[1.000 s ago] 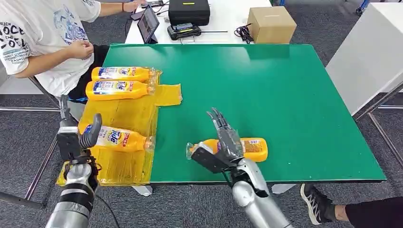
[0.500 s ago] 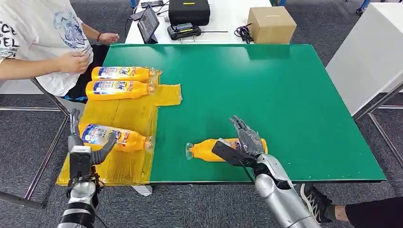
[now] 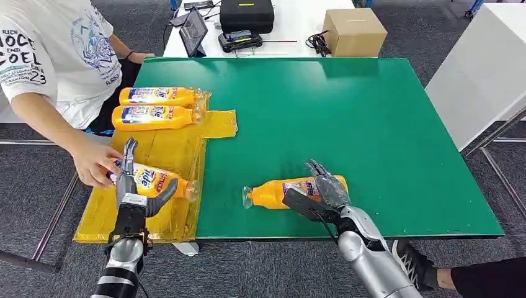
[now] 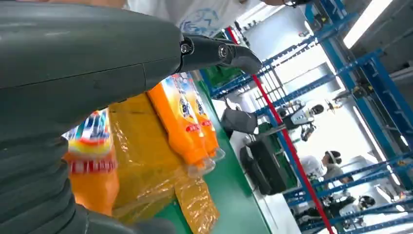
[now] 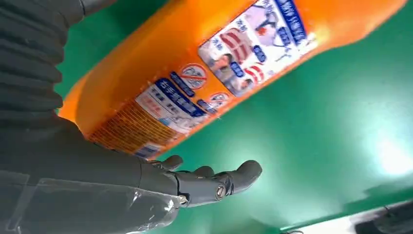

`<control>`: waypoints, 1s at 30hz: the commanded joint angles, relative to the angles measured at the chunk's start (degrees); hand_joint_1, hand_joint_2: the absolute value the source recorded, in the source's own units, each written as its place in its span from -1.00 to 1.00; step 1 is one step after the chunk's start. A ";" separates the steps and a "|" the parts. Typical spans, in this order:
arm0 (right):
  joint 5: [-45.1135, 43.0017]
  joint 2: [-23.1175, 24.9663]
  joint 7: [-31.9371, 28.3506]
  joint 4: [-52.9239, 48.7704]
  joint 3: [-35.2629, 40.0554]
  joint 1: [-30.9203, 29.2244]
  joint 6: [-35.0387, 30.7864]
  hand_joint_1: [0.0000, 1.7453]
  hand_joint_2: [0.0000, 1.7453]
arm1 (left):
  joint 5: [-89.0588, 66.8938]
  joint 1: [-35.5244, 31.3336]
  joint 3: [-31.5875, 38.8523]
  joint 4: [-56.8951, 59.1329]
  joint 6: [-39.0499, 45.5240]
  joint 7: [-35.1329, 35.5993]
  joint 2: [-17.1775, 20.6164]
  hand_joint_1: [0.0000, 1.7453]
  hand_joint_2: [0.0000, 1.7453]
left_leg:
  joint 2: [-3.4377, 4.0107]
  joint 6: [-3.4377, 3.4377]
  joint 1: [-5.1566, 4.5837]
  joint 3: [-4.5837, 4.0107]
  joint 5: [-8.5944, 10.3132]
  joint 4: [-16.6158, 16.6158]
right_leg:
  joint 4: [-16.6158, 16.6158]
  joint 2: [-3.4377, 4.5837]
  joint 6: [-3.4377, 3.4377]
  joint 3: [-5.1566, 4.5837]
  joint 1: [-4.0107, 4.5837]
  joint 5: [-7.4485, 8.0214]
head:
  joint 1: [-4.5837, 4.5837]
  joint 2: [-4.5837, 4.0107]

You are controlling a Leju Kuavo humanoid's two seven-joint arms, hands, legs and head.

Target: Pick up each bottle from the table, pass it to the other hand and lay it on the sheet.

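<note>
The right hand (image 3: 322,189), fingers apart, reaches around an orange bottle (image 3: 282,191) lying near the tabletop's front edge. Smooth, rigid plastic looks slippery; grip its labelled middle.

Green matt counter (image 3: 372,124), smooth, faint sheen under the lights in the right wrist view. Crinkled translucent yellow plastic sheet (image 3: 155,152), glossy, heavily wrinkled. Orange plastic bottles, glossy, with printed paper-like labels: one on the bare green top (image 3: 298,191), three on the sheet (image 3: 158,105). Silver metal-look forearms with dark matt plastic hands: left hand (image 3: 133,198), right hand (image 3: 316,194); ribbed grey cover and smooth dark fingers (image 5: 234,178) close up. Brown matt cardboard box (image 3: 355,31). Grey rough carpet floor (image 3: 37,180).
</note>
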 commanded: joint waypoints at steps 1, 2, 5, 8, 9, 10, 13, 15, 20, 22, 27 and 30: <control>-0.78 -3.20 1.58 6.34 1.78 -3.52 3.13 -1.00 1.00 | 0.65 -2.22 -2.93 3.07 -1.10 1.36 0.26 -1.00 1.00 | 0.00 -0.03 0.00 0.18 -0.04 -0.04 | -0.05 -0.03 -0.05 0.19 0.01 -0.05 | 0.02 0.00; -0.84 -3.31 1.63 7.07 2.04 -3.90 3.59 -1.00 1.00 | 0.76 -2.40 -2.96 3.46 -1.13 1.40 0.15 -1.00 1.00 | 0.04 -0.05 0.03 0.31 -0.10 -0.04 | -0.06 -0.01 -0.09 0.32 0.04 -0.09 | 0.00 0.00; -0.92 -3.51 1.66 8.66 2.38 -4.78 3.92 -1.00 1.00 | 0.85 -2.90 -3.32 4.50 -1.34 1.43 0.03 -1.00 1.00 | -0.02 -0.02 0.01 0.19 -0.03 -0.05 | -0.07 -0.04 -0.04 0.21 0.01 -0.03 | 0.02 0.00; -1.24 -3.69 1.81 9.41 2.72 -5.41 4.69 -1.00 1.00 | 0.83 -3.12 -3.77 5.00 -1.68 1.41 0.07 -1.00 1.00 | -0.03 -0.04 0.02 0.28 -0.05 -0.07 | -0.10 -0.07 -0.07 0.32 0.03 -0.06 | 0.02 0.00; -1.31 -3.92 1.77 9.71 3.01 -5.76 5.27 -1.00 1.00 | 0.93 -3.25 -3.80 5.27 -1.74 1.50 -0.01 -1.00 1.00 | -0.01 -0.05 0.02 0.30 -0.08 -0.04 | -0.08 -0.05 -0.08 0.34 0.03 -0.08 | 0.02 0.00; -1.28 -4.33 1.85 10.11 3.45 -6.39 5.52 -1.00 1.00 | 1.24 -3.51 -3.94 5.85 -2.22 1.71 -0.03 -1.00 1.00 | 0.01 -0.06 0.03 0.35 -0.09 -0.05 | -0.09 -0.03 -0.10 0.38 0.04 -0.09 | 0.02 0.00; -1.43 -5.86 3.23 11.71 5.58 -9.40 8.35 -1.00 1.00 | 1.86 -3.69 -4.15 7.08 -2.32 2.05 -0.26 -1.00 1.00 | -0.06 -0.05 0.02 0.31 -0.05 -0.05 | -0.07 -0.10 -0.09 0.35 0.03 -0.08 | 0.02 0.00; -1.25 -6.89 3.86 12.69 7.32 -11.70 10.40 -1.00 1.00 | 2.40 -3.92 -4.30 7.67 -2.99 2.26 -0.31 -1.00 1.00 | 0.03 -0.06 0.01 0.39 -0.09 -0.04 | -0.07 -0.01 -0.11 0.41 0.03 -0.09 | 0.00 0.00; -3.09 -7.89 3.83 14.93 9.70 -14.77 13.85 -1.00 1.00 | 2.54 -4.52 -4.89 8.49 -3.52 2.40 -0.21 -1.00 1.00 | 0.01 -0.04 0.02 0.30 -0.06 -0.03 | -0.07 -0.04 -0.08 0.32 0.03 -0.05 | 0.02 0.00; -5.61 -9.28 3.14 16.83 12.54 -18.17 16.35 -1.00 1.00 | -0.10 -5.35 -5.70 9.83 0.78 1.49 -0.42 -1.00 1.00 | 0.05 -0.03 -0.02 0.22 -0.06 0.00 | 0.00 0.03 -0.05 0.21 -0.02 -0.05 | 0.02 0.00; -10.76 -11.90 3.12 17.72 17.68 -22.72 22.99 -1.00 1.00 | 2.46 -5.01 -8.16 8.60 -2.50 2.61 -1.21 -1.00 1.00 | 0.05 -0.03 -0.04 0.23 -0.05 0.04 | 0.03 -0.02 -0.03 0.22 -0.02 -0.04 | 0.02 0.00; -11.73 -11.38 3.17 18.91 19.33 -23.51 22.52 -1.00 1.00 | 3.69 -5.63 -8.65 9.18 -3.07 3.41 -1.26 -1.00 1.00 | 0.01 -0.01 -0.03 0.14 -0.02 0.03 | 0.01 -0.02 0.00 0.14 -0.02 0.00 | 0.00 0.00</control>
